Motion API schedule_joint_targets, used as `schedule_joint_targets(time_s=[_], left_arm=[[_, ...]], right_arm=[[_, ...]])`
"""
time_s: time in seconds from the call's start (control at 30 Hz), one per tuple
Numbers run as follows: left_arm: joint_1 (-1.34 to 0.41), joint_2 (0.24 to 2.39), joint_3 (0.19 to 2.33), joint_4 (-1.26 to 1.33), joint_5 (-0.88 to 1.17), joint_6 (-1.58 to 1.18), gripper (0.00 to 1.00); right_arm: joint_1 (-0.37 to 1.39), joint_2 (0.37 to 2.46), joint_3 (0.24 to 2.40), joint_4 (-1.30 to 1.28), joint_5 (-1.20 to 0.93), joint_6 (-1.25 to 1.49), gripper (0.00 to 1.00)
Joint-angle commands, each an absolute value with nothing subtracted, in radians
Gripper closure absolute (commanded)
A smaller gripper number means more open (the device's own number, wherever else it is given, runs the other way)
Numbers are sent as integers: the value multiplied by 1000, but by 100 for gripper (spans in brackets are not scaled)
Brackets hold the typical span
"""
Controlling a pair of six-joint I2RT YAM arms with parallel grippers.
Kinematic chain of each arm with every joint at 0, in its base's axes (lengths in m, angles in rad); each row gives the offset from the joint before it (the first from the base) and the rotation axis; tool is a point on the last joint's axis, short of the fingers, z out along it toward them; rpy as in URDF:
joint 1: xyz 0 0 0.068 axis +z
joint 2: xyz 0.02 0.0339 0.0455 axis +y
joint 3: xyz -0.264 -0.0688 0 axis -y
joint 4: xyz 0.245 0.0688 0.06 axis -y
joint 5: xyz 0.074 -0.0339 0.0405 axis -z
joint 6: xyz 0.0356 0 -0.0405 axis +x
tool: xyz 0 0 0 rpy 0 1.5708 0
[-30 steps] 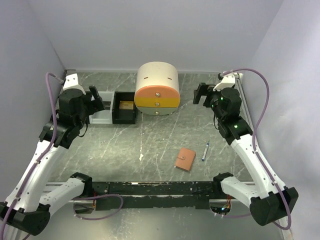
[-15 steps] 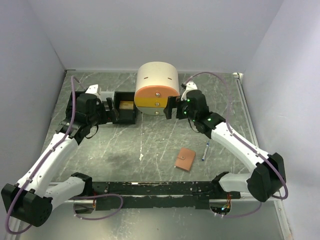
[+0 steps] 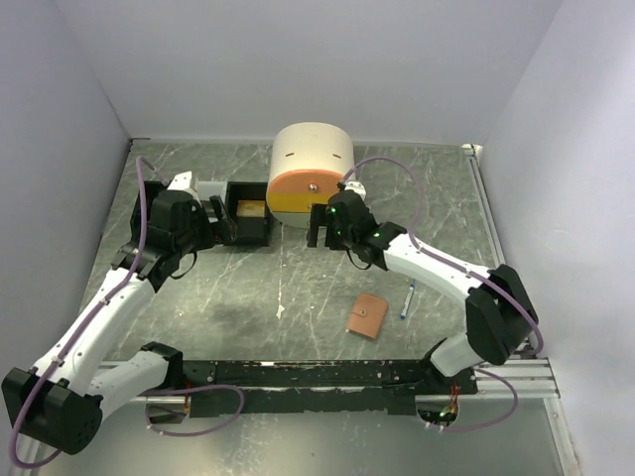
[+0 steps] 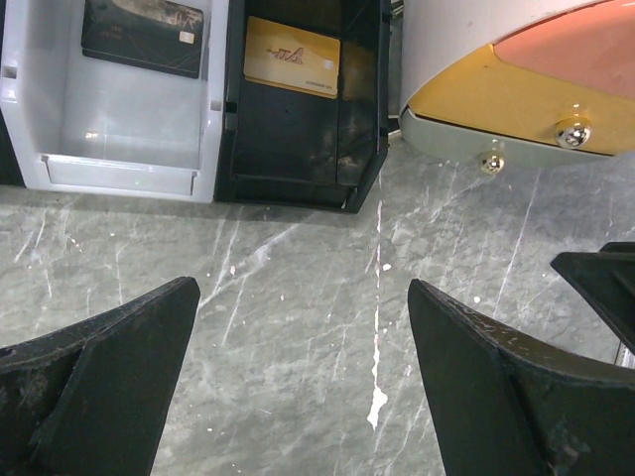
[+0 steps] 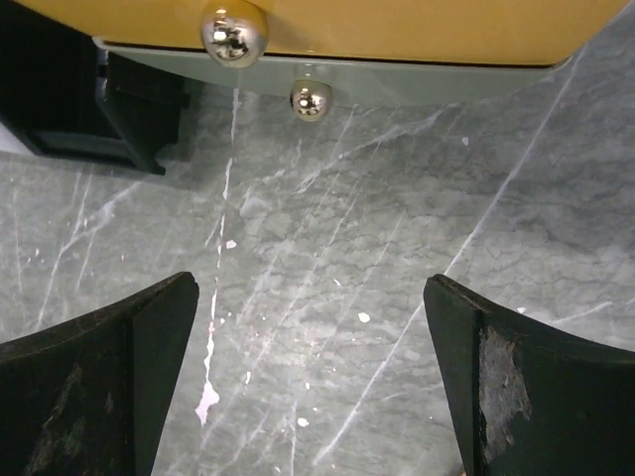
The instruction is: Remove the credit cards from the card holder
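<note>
Tan leather card holder [image 3: 366,316] is lying shut on the bench [image 3: 238,297] at 5 o'clock from centre, with a small snap button showing on its flat flap and nothing touching it. A slim blue-white pen [image 3: 408,298] is lying near it at its 3 o'clock, apart.

Wide-open left jaws are hovering over bare marble-veined bench, holding nothing, at 6 o'clock of two trays. There a white tray [image 4: 119,129] is carrying a black credit card [image 4: 142,37]. The black tray [image 4: 298,159] touching its right side is carrying an orange-gold credit card [image 4: 292,58]. Both cards are lying flat, thin and rectangular.

Wide-open right jaws are hanging over bare bench, gripping nothing, at 6 o'clock of the rounded cream drawer unit [image 3: 312,159], whose orange and yellow fronts are bearing shiny round metal knobs [image 5: 233,30]. Card holder is sitting well apart from both jaws.
</note>
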State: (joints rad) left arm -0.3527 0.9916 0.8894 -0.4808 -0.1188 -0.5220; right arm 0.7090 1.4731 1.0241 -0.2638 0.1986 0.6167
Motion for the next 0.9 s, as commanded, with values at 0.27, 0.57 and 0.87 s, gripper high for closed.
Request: schedule_joint_targets(time_s=[0.27, 0.57, 0.87], left_arm=[[-363, 1033, 862, -444, -65, -556, 1], [-364, 1187, 912, -486, -10, -520, 1], [-361, 1279, 968, -462, -112, -486, 1]], right_arm=[[717, 1634, 1166, -217, 355, 816, 0], [638, 1831, 1392, -213, 427, 715, 0], [563, 1882, 1432, -234, 421, 622, 0]])
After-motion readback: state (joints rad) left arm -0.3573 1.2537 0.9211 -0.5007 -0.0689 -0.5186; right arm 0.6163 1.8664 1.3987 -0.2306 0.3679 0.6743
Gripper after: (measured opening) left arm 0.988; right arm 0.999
